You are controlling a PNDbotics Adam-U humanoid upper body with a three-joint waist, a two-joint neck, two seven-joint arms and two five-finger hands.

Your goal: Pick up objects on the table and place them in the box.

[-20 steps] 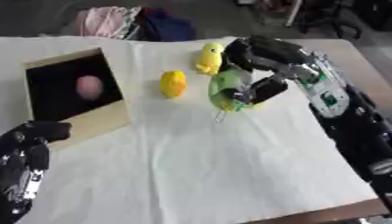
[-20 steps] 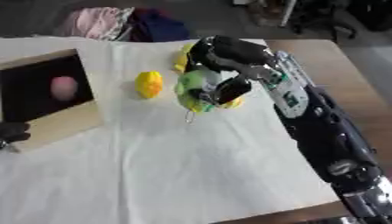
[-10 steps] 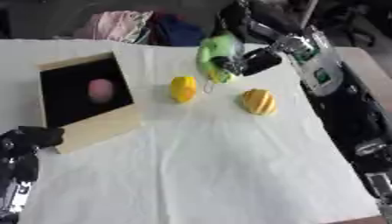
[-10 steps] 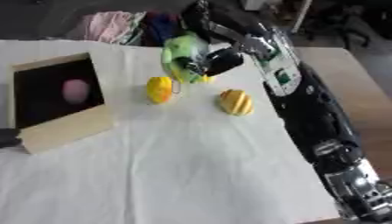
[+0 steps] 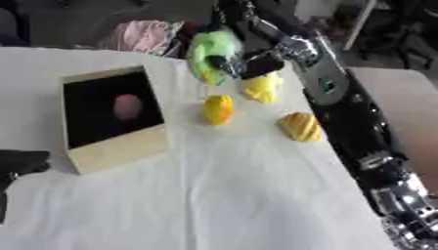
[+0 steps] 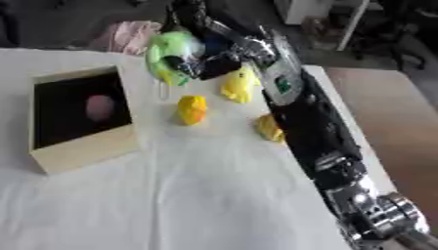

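In the left eye view, my right hand (image 5: 244, 66) is raised above the white cloth (image 5: 214, 195), its fingers curled around a green object (image 5: 212, 51). It is near the far right corner of the box (image 5: 116, 146), which has a pink ball (image 5: 127, 106) inside. Three yellow objects lie on the cloth: one (image 5: 218, 109) just beside the box, one (image 5: 263, 88) under my hand, one (image 5: 301, 126) beside my arm. My left hand (image 5: 17, 163) shows dark at the left edge; I cannot tell its fingers.

In the right eye view, the green object is clearly off the cloth, apart from the box.

Lighting: bright, even, overhead; white tablecloth (image 5: 214, 195) near glare, shadows faint. Focus: soft throughout, motion blur heaviest on right hand (image 5: 244, 63); box (image 5: 111, 156) interior dark.
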